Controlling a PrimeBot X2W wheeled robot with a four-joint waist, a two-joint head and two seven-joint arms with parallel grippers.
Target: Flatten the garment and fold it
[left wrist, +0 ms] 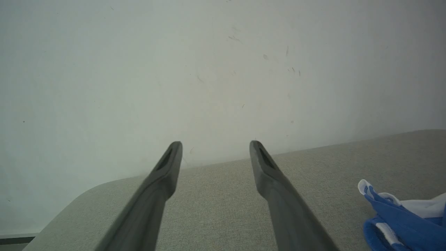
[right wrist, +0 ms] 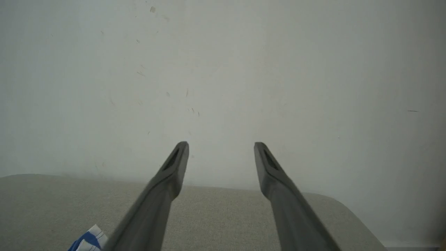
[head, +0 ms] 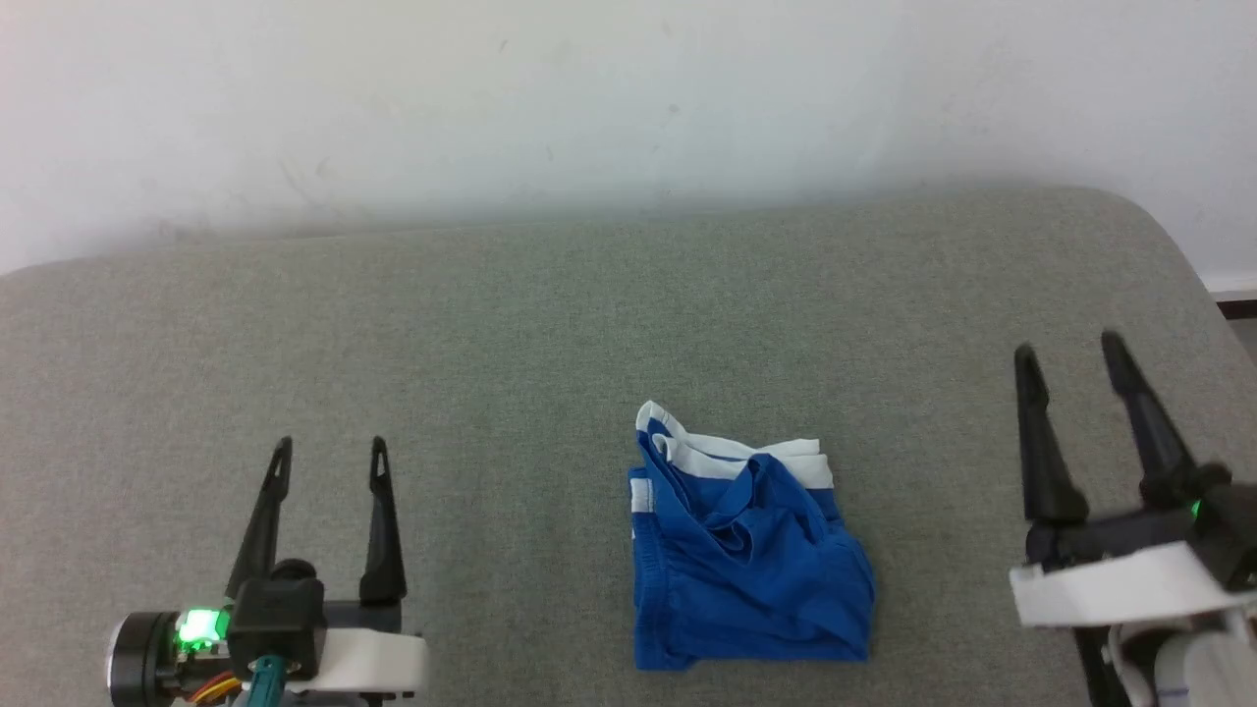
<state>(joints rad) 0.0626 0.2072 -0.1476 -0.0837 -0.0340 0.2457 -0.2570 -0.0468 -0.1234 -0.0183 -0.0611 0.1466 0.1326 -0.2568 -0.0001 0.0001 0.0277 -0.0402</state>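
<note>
a pale white wall (head: 589, 98), lightly scuffed, stands behind a padded surface (head: 471, 334) covered in grey-green woven fabric, rounded at its far right corner. on this surface, a little right of the middle and toward the near edge, lie the blue shorts (head: 751, 574), crumpled into a rough square heap. their white trim (head: 746, 458) bunches along the far edge and at the far left corner, and soft folds run through the middle of the blue cloth. the left gripper (head: 330, 450) is at the lower left, well apart from the shorts, with its two dark fingers spread wide and nothing between them. a green light (head: 199, 626) glows on its wrist housing. the right gripper (head: 1070, 346) is at the right edge, also well apart from the cloth, its fingers parted wide and empty and leaning slightly leftward. in the left wrist view the spread fingers point toward the wall across the surface, and a corner of the shorts shows at the lower right. in the right wrist view a scrap of blue and white cloth shows at the bottom left, just beside one spread finger.
</note>
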